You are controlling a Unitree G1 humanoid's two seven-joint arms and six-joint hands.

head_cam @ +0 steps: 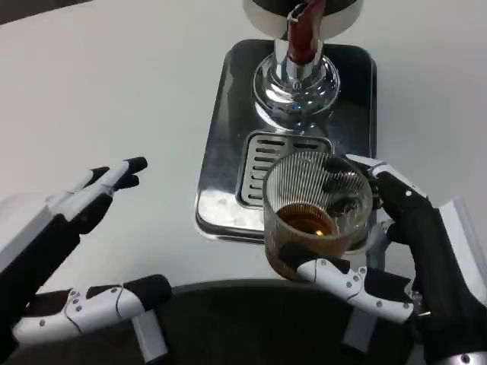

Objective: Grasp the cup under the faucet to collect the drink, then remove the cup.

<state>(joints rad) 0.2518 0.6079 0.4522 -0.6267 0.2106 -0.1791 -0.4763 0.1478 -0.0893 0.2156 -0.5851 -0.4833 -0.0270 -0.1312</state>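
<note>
The right hand (403, 251) is seen at the lower right of the frame, closed around a ribbed glass cup (318, 217). One finger is laid across the near lower wall of the cup, and others are wrapped around its far right side, so the cup is held by its sides. The cup is found at centre right, over the near edge of the steel drip tray (228, 152), partly above the slotted grate (262, 163) and partly past the tray's front lip. Its base is raised clear of the tray.

A shallow amount of brown drink (306, 222) is visible in the bottom of the cup. Collection is therefore judged to be done, at least in part.

The chrome faucet base (297, 80) with its dark red spout (303, 34) stands at the upper centre of the frame, well apart from the cup. The cup is no longer beneath the spout, so removal is judged to be under way. What is left is judged to be carrying the cup fully off the tray and setting it on the white table (114, 84).

The left hand (91, 201) is seen at the lower left, holding nothing, its fingers extended and apart above the table.
</note>
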